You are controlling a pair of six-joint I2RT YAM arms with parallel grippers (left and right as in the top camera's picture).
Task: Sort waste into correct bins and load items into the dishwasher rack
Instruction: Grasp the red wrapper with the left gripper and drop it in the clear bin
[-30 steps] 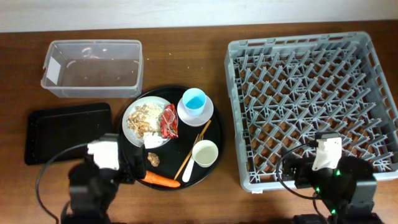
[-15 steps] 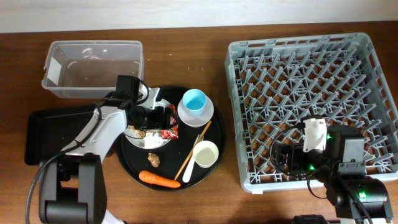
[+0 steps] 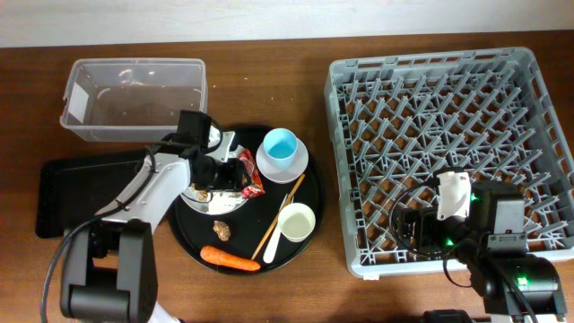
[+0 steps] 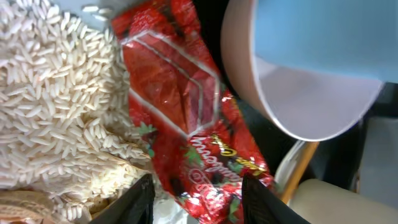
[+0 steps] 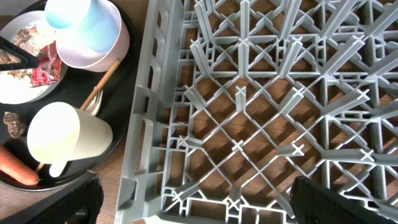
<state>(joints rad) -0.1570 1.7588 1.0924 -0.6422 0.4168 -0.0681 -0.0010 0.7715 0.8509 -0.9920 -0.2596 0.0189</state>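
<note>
The red-and-white wrapper (image 4: 186,112) lies across the rice (image 4: 50,93) on the white plate (image 5: 18,93). My left gripper (image 4: 198,205) straddles its lower end, jaws partly closed: one finger touches the wrapper, while white tissue shows beside the other. From overhead, the left gripper (image 3: 235,175) is over the plate. The light blue cup (image 3: 280,144) stands in the pink bowl (image 3: 296,163). Cream cup (image 3: 296,220), chopsticks (image 3: 278,215), brown lump (image 3: 221,231) and carrot (image 3: 230,259) lie nearby. My right gripper (image 5: 199,205) hangs wide open over the dishwasher rack (image 3: 339,161).
Everything sits on a round black tray (image 3: 199,240). The clear tub (image 3: 134,63) stands behind it to the left. The shallow black tray (image 3: 81,188) lies at the left under my left arm. The rack's front-left corner (image 5: 134,186) is to the left of the right fingers.
My left arm swung from the front of the table out over the plate, and its jaws narrowed around the wrapper. The right arm shifted slightly left and then held still.
</note>
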